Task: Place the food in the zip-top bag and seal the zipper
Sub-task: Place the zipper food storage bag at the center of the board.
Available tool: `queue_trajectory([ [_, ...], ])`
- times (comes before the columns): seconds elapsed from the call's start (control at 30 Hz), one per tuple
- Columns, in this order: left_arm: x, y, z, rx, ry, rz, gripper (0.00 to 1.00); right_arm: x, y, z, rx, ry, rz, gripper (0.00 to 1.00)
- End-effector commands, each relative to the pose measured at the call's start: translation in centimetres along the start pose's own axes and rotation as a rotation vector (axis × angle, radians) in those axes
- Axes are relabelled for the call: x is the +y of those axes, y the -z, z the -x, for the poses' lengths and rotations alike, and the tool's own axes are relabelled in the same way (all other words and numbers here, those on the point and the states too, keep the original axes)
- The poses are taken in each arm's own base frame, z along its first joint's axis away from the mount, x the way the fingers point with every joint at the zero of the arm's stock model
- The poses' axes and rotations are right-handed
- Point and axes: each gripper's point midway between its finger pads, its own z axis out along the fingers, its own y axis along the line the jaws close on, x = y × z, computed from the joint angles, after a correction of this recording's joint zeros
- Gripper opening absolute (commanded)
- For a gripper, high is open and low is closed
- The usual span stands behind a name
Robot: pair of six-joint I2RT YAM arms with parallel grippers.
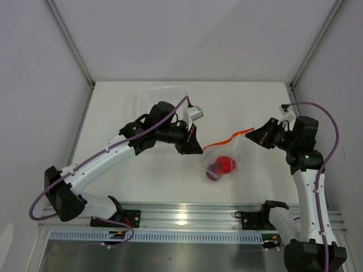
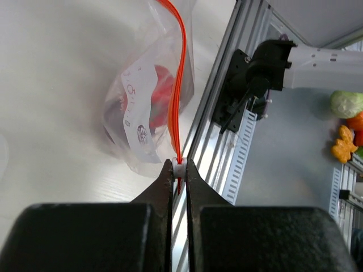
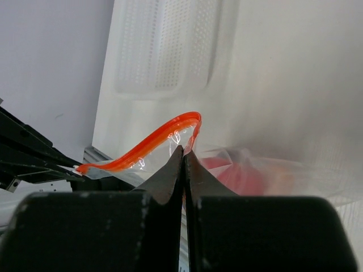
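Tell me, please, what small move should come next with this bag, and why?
Probably slide the left fingers along the zipper toward the right fingers, which pinch its far end. Both are shut on the orange strip, the food lies inside the zip-top bag, and the strip curves between them, so it may not be pressed closed throughout.

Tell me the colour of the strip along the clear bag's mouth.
Orange-red strip, shown best in the left wrist view.
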Motion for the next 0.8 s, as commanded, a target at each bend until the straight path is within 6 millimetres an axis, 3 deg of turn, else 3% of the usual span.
queue_trajectory([
  [0.0, 0.1, -0.3, 3.9, -0.084, -0.001, 0.034, 0.01, -0.6, 0.6, 0.3, -0.021, -0.017, -0.070, 0.00],
  [0.17, 1.3, -1.2, 7.8, -0.129, 0.019, 0.111, 0.01, -3.3, 0.4, 1.0, -0.041, -0.077, -0.197, 0.00],
  [0.23, 2.2, -2.5, 7.9, -0.107, 0.044, 0.123, 0.00, -4.1, 0.2, 1.0, -0.035, -0.102, -0.219, 0.00],
  [0.27, 2.0, -2.5, 9.0, -0.127, 0.036, 0.117, 0.01, -4.9, 0.1, 1.1, -0.031, -0.119, -0.237, 0.00],
  [0.77, 6.2, -7.3, 10.2, -0.092, 0.110, 0.140, 0.01, -10.3, -0.8, 4.2, -0.082, -0.187, -0.388, 0.00],
])
